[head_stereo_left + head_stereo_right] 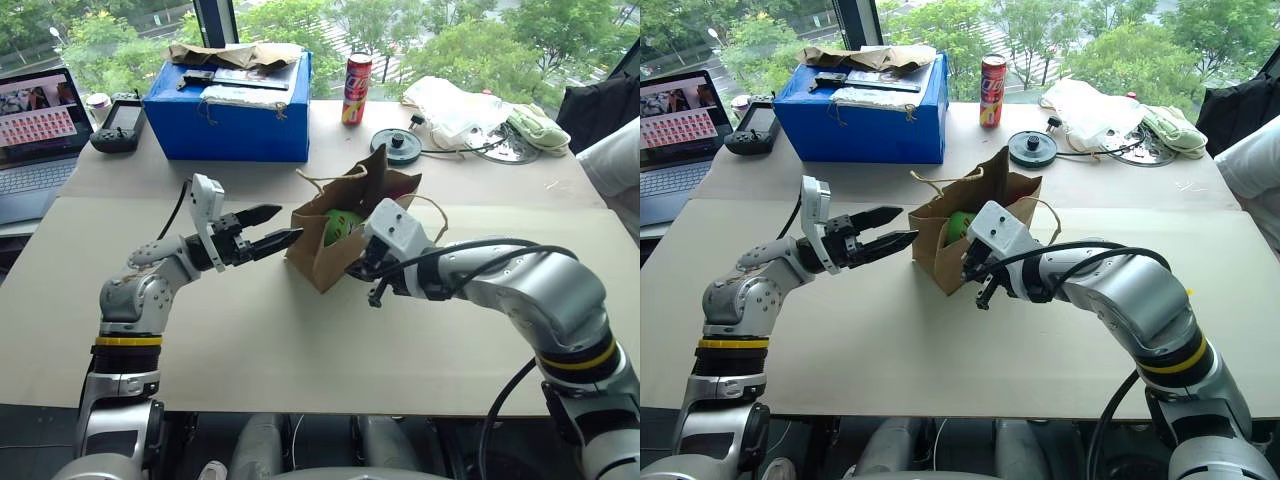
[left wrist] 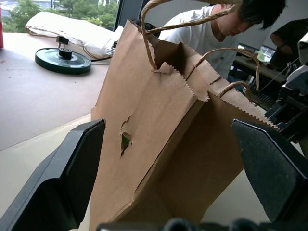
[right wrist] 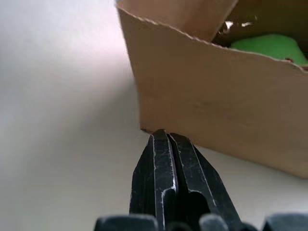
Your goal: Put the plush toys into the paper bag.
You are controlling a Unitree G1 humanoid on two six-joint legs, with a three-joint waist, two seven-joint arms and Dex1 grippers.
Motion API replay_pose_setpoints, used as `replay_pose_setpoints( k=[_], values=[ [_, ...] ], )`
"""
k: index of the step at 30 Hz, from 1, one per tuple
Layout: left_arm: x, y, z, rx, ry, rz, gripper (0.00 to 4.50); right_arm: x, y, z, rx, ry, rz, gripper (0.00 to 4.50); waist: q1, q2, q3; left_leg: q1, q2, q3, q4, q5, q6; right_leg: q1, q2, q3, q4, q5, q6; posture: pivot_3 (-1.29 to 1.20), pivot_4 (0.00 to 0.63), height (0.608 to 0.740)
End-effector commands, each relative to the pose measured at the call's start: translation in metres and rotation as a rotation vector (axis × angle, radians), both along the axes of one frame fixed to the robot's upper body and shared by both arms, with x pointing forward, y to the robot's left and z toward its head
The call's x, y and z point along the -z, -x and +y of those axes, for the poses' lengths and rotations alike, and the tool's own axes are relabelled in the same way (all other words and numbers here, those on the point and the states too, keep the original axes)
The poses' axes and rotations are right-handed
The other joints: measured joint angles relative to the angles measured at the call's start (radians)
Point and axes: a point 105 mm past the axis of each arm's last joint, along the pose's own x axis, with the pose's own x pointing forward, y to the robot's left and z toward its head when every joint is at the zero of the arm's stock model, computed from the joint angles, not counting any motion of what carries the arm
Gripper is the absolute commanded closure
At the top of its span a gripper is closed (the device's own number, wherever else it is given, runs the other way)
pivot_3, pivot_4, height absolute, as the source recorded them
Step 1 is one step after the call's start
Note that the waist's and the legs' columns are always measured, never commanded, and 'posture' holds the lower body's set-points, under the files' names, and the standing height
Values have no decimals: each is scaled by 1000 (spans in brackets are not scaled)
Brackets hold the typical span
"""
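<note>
paper bag (image 1: 335,235) stood on the tabletop (image 1: 300,340) with the green plush toy (image 1: 343,226) inside. left gripper (image 1: 272,227), jaws wide, flanked it to steady it; right gripper (image 3: 166,144) was shut, empty.

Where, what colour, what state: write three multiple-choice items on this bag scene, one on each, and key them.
1. Where is the green plush toy? A on the blue box; B inside the paper bag; C under the box.
2. What colour is the box? A blue; B yellow; C white.
3. The right gripper is: A open; B shut on the toy; C shut, empty.
Key: B, green shows through the bag's open top; A, its sides are blue; C, its fingers are pressed together with nothing between.
</note>
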Motion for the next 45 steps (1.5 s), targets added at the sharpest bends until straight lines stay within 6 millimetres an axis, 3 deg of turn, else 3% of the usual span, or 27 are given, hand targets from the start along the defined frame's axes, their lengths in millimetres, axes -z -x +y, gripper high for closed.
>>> replay_pose_setpoints(
  k=[1, 5, 13, 22, 26, 31, 35, 44, 45],
  values=[
    [1, 6, -3, 34, -27, -7, 0, -24, -19, 9, 49, -69, -117, 4464, -2, 0, 0, 0, 0, 0, 0, 0, 0, 0, 1, 0, 0, 0, 0, 0, 150, 739],
    [15, 7, -10, 36, -109, -37, 0, -36, -29, 23, 84, -157, -136, 4464, 0, 0, 0, 0, 0, 0, 0, 0, 0, 0, 1, 0, 0, 0, 0, 0, 150, 739],
    [33, -11, -17, -30, -229, -131, 0, -35, -33, 28, 103, -179, -134, 4464, 6, 0, 0, 0, 0, 1, 0, 0, 0, 0, -2, -1, 0, 0, 0, 0, 150, 739],
    [30, -33, -32, -129, -149, -174, 0, -31, -33, 28, 117, -181, -125, 4464, 2, 0, 0, -1, 0, 1, 0, 0, 0, 0, -1, -1, 0, 0, 0, 0, 150, 739],
    [26, -32, -51, -119, -64, -163, 0, -29, -32, 25, 121, -173, -125, 4464, 2, 0, 0, -1, -1, 1, 0, 0, 0, 0, -1, -1, 0, 0, 0, 0, 150, 739],
    [29, -28, -55, -135, -37, -203, 0, -30, -32, 22, 126, -164, -131, 4464, -1, 0, 0, 0, 0, 1, 0, 0, 0, 0, -1, -1, 0, 0, 0, 0, 150, 739],
    [28, -27, -56, -142, -28, -215, 1116, -29, -31, 20, 128, -159, -131, 4500, 0, 0, 0, 0, 0, 0, 0, 0, 0, 0, -1, -1, 0, 0, 0, 0, 150, 739],
    [28, -28, -56, -158, -36, -222, 4391, -28, -29, 20, 123, -156, -127, 4500, 1, 0, 0, -1, 0, 0, 0, 0, 0, 0, -1, -1, 0, 0, 0, 0, 150, 739],
    [28, -28, -56, -162, -41, -224, 4391, -28, -29, 20, 122, -153, -127, 4500, 0, 0, 0, -1, 0, 0, 0, 0, 0, 0, -1, -1, 0, 0, 0, 0, 150, 739]
  ],
)
